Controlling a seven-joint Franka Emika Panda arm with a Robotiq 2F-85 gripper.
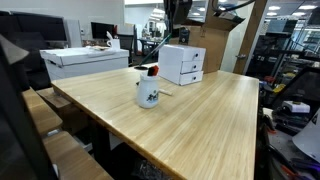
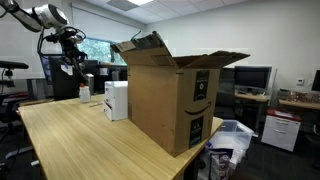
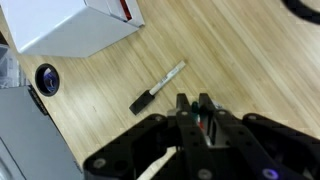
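Hovers over bench (image 3: 250,50) with pincer (image 3: 194,102) pinched narrow, holding something; finds foam brush lying flat just ahead, untouched.

We are seeing surface (image 3: 230,60) showing pale wood grain, smooth, faint satin sheen. Foam brush looking black and matt at the head, with pale wooden handle. Hand (image 3: 194,102) appearing black and matt; plastic or metal, we are not telling which. Drawer box (image 1: 182,64) looking white, smooth. Big box (image 2: 170,95) showing brown matt cardboard. Jug (image 1: 148,93) looking white, glossy.
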